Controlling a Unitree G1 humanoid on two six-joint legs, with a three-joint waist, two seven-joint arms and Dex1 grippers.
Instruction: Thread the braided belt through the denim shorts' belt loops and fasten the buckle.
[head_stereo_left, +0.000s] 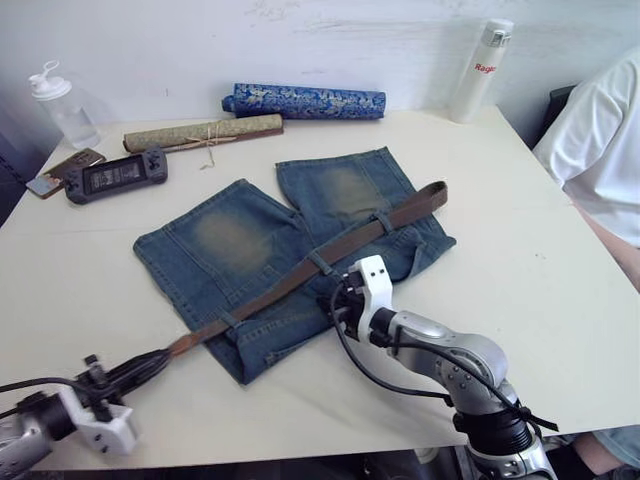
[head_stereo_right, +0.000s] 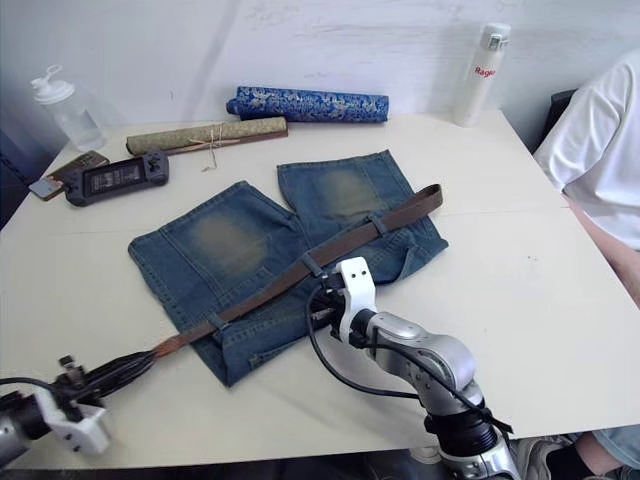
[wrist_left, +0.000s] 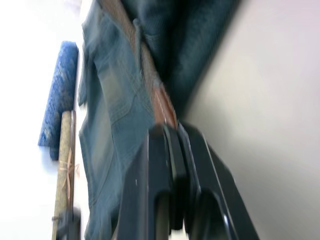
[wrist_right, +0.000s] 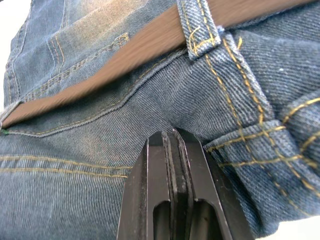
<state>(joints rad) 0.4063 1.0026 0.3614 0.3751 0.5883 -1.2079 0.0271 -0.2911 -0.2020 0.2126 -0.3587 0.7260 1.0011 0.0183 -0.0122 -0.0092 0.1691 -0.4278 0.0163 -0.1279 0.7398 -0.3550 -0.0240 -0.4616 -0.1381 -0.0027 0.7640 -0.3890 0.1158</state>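
the braided belt (head_stereo_left: 330, 251) lay across the denim shorts (head_stereo_left: 250, 250) on the white table (head_stereo_left: 520, 300), under three belt loops (head_stereo_left: 320, 263). the left gripper (head_stereo_left: 150, 365) was clenched on the belt's tan tip off the waistband's end; the right gripper (head_stereo_left: 335, 300), clenched on a pinch of the denim, held it. a level, steady pull along the waistband looked best, with the shorts pinned flat.

Denim shorts (head_stereo_left: 260, 270): mid-blue, faded patches on both legs, spread flat on the table. Braided belt (head_stereo_left: 330, 255): dark brown, runs diagonally along the waistband under three belt loops (head_stereo_left: 320, 263) (tan tip past the shorts' edge).
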